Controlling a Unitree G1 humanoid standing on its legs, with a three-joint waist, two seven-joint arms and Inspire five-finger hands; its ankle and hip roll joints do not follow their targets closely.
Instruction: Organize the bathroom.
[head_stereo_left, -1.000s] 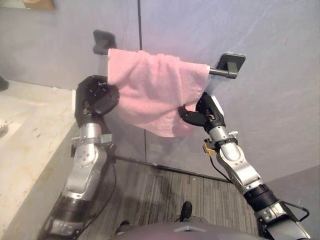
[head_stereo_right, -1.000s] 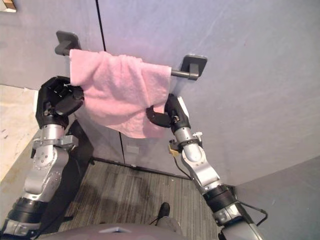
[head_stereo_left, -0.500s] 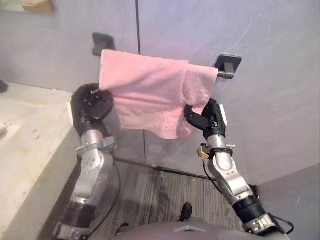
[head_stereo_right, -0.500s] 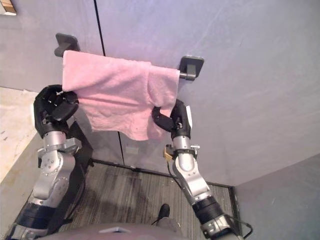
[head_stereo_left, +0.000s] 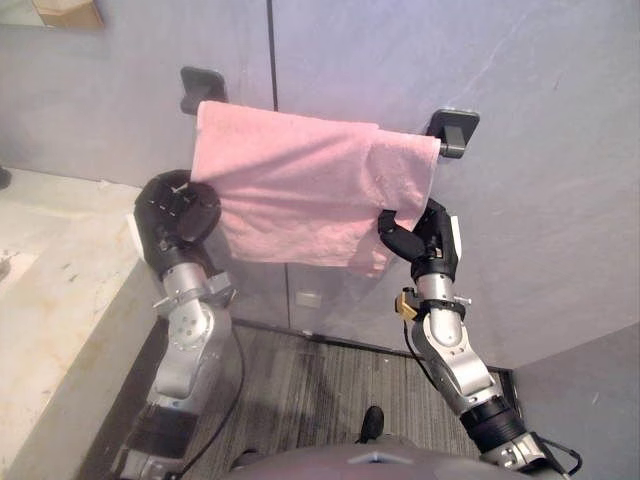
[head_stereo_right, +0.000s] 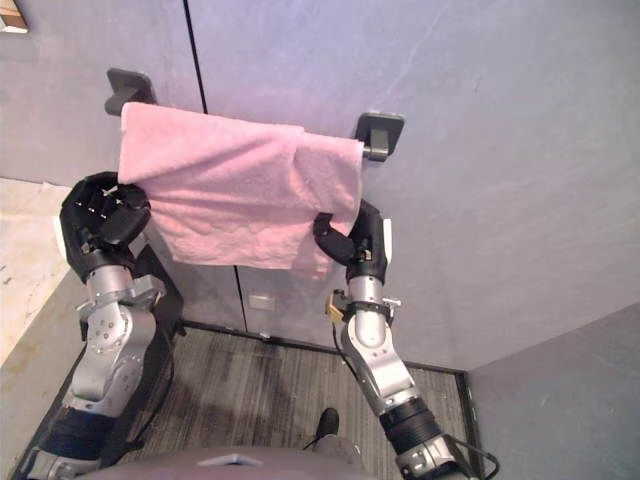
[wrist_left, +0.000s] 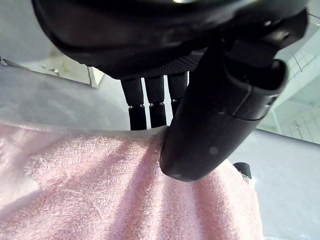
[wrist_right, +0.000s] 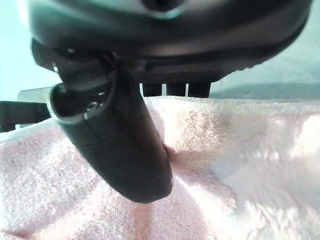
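A pink towel is draped over a dark rail that is fixed to the grey wall by a bracket at each end. The cloth is spread along almost the whole rail, with a fold bunched at its right end and a corner hung lower there. The towel's lower left edge is pinched by the left hand: in the left wrist view its thumb is pressed on the near face of the cloth and its fingers are tucked behind it. The lower right corner is clamped the same way by the right hand, with the thumb laid on the front of the pile and the fingers hidden behind the edge. Both arms are raised from below, one on each side of the towel. A pale desk is seen at the left, and a striped grey floor lies under the rail.
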